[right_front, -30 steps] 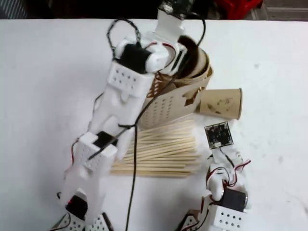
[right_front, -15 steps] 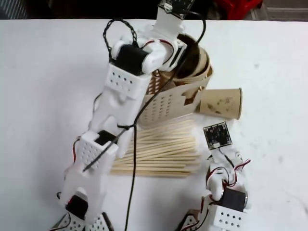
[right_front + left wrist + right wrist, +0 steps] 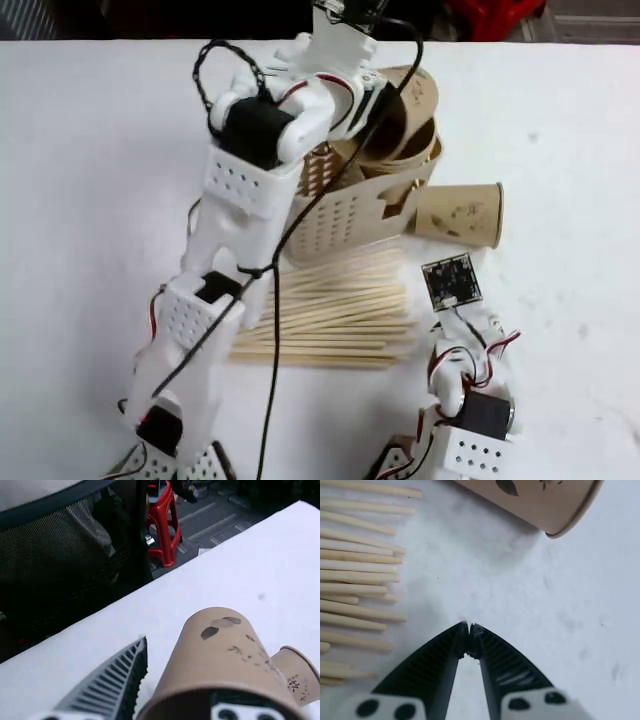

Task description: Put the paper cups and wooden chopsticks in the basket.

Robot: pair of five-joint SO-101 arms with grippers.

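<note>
Perforated basket (image 3: 345,225) holding nested cups (image 3: 405,150)
One cup (image 3: 215,665) held above (another cup (image 3: 460,213) lies beside); chopsticks (image 3: 335,315) heaped in front.

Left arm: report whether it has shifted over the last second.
Yes. In the high view the left arm has swung left, uncovering more of the basket, which stayed put.
</note>
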